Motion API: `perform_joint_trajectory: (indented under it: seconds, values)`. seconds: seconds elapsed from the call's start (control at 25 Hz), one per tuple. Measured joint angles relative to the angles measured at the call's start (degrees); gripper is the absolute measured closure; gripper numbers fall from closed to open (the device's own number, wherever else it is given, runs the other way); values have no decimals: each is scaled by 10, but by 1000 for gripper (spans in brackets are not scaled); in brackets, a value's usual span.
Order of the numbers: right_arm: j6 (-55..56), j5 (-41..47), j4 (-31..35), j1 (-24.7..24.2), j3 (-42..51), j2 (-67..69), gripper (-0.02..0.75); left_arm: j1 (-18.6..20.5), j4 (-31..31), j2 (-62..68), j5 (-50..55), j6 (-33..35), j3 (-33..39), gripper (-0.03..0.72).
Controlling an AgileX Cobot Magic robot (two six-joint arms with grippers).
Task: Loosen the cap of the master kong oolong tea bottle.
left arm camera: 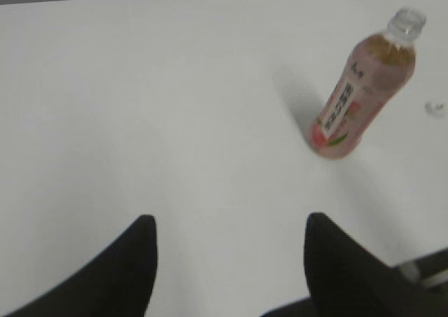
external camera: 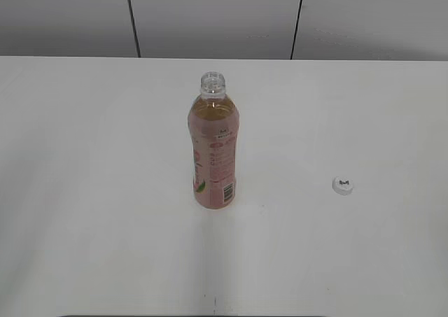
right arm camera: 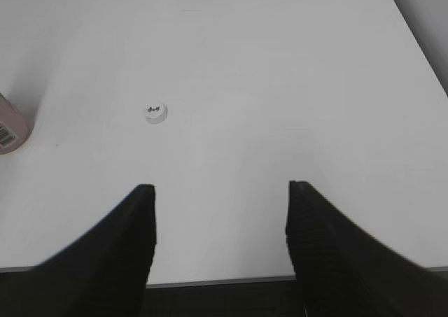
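The master kong oolong tea bottle (external camera: pixel 213 143) stands upright mid-tabletop (external camera: pixel 84 191), neck uncapped; the cap (external camera: pixel 342 185) lies well apart to its right; left pincer (left arm camera: pixel 229 234) and right pincer (right arm camera: pixel 220 199) gape wide, empty.

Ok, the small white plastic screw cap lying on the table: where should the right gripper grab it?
Grip the small white plastic screw cap across its round rim, coming straight down. It lies flat on the white table, low and apart from the pink-labelled tea bottle, so only opposite sides offer purchase.
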Motion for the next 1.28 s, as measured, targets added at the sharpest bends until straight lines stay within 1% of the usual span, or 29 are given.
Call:
perform_joint_trajectory:
  seconds: [0.04, 0.12, 0.2, 0.28, 0.36, 0.44, 0.56, 0.64, 1.12, 1.2, 1.28]
  values:
    - [0, 0, 0, 0, 0, 0, 288, -1, -9, 0, 32, 28, -17, 272]
    - [0, 0, 0, 0, 0, 0, 288, -3, -19, -2, 105, 82, -30, 272]
    - [0, 0, 0, 0, 0, 0, 288, -2, -32, -12, 139, 103, -19, 272]
    - [0, -1, 0, 0, 0, 0, 288, -2, -64, -38, 140, 116, -9, 272]
    - [0, -1, 0, 0, 0, 0, 288, -3, -121, -77, 119, 163, 3, 272]
    - [0, -1, 3, 0, 0, 0, 288, -3, -176, -117, 112, 234, 5, 272]
    - [0, -1, 3, 0, 0, 0, 288, -3, -216, -189, 107, 279, 5, 272]
    - [0, -1, 0, 0, 0, 0, 288, -2, -221, -224, 107, 287, 4, 272]
    - [0, -1, 0, 0, 0, -1, 288, 7, -227, -217, 104, 291, 5, 272]
    - [0, -1, 5, 0, 0, -1, 288, 22, -227, -217, 104, 291, 5, 272]
    - [1, -1, 5, 0, 0, -1, 288, 62, -227, -217, 103, 291, 5, 272]
